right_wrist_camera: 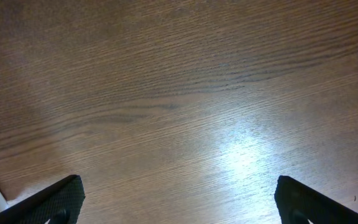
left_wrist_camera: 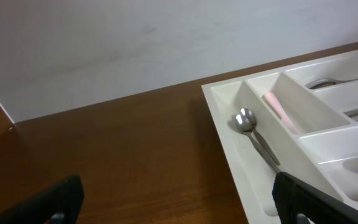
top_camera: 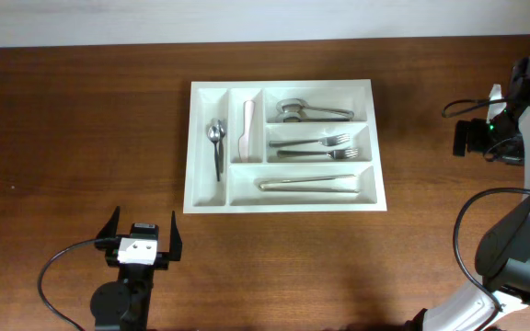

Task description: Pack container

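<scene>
In the upper middle of the overhead frame, the container [top_camera: 288,208] is lying flat on the brown desk [top_camera: 81,119], its long side running left to right. Cutlery is resting in every compartment — two spoons [top_camera: 216,138] in the leftmost narrow slot, a pale pink piece [top_camera: 247,124] beside it, larger spoons [top_camera: 306,111] in the upper right bay, forks [top_camera: 320,147] below them, and long utensils [top_camera: 309,185] along the bottom. No loose cutlery is showing on the desk, so the packing is looking close to finished.

At the lower left of that frame the left jaws are standing fully spread and gripping nothing, pointing toward the far side of the desk, past the container's left side but well apart from it. The right jaws, seen in their own wrist view, are likewise gaping wide over bare wood, holding nothing.

The container is looking like light, stiff moulded plastic with smooth, probably slippery walls — and its load is lying loose, so tilting is risking a slide. Any hold is best taken on the raised outer rim, ideally at two opposite short sides, keeping it level.
</scene>
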Robot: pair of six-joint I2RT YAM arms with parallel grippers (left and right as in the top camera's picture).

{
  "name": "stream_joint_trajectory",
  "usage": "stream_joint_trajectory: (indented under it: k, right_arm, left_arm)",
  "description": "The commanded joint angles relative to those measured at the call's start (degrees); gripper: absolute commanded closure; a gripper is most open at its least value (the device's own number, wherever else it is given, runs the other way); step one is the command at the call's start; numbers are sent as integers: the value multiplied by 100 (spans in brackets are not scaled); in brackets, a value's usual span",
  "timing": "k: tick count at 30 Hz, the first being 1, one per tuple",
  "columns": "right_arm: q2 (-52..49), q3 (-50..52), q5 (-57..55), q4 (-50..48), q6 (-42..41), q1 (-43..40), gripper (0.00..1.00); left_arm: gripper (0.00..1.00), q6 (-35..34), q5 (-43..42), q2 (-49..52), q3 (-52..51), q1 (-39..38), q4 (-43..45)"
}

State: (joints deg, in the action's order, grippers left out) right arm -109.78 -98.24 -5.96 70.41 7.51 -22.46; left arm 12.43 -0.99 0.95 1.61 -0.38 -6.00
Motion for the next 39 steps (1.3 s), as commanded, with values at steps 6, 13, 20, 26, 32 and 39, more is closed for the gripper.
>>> stream_joint_trajectory:
  k: [6, 13, 20, 26, 32, 39]
  right_arm:
    - [46, 11, -28, 2, -26, 31, 2]
    - [46, 11, -28, 2, -26, 31, 1]
    - [46, 11, -28, 2, -26, 31, 1]
    - [46, 11, -28, 2, -26, 31, 1]
    - [46, 11, -28, 2, -26, 31, 1]
    - [85, 11, -120, 2, -24, 28, 1]
  left_arm:
    - [1, 9, 81, -66, -50, 28, 11]
    - [1, 9, 81, -66, -50, 28, 11]
    - [1, 9, 81, -66, -50, 28, 13]
    - [1, 9, 81, -66, -50, 28, 13]
    - [1, 9, 81, -66, -50, 28, 13]
    - [1, 9, 81, -66, -50, 28, 13]
